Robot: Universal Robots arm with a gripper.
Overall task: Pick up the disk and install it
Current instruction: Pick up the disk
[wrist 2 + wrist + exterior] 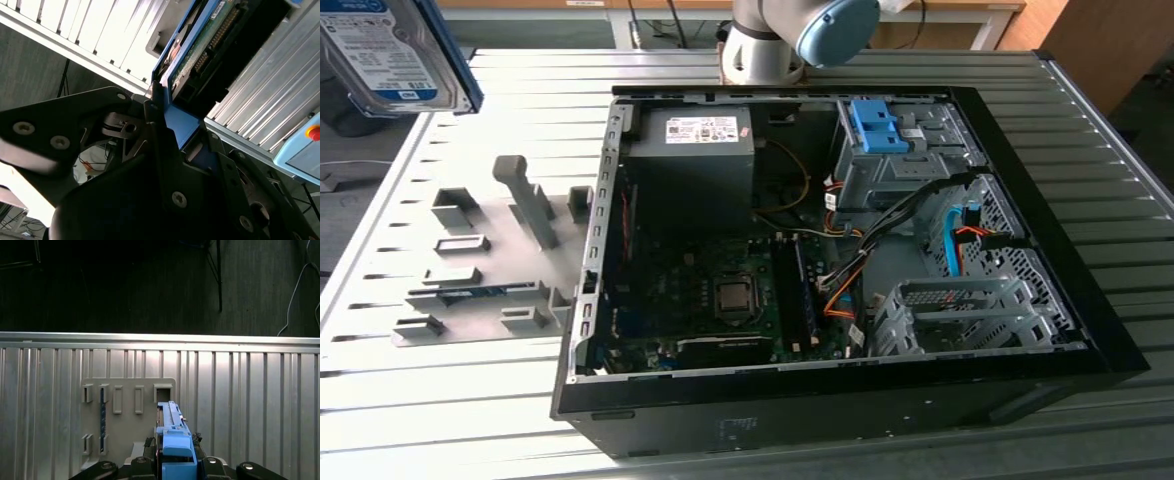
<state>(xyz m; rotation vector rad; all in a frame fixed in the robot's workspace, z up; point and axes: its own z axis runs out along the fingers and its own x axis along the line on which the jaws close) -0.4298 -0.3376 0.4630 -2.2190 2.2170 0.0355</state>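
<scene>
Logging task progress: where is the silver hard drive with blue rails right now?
The silver hard drive with blue rails is aloft at the exterior view's upper left, above the grey slotted fixture plate, clamped in the claw.

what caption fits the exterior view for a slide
Open case on the table, disk aloft at the exterior view's left.

You had no wording you could actually read. The disk [390, 60] carried a blue-and-white printed label [374, 42], but in the exterior view its lines were too small to make out. Inside the computer case [854, 385], the dark power supply box [694, 180] bore a white sticker [702, 130] with small dark print and a few coloured marks, which you could not read either. In the second wrist view the disk's circuit board [200, 47] showed you no legible print.
</scene>
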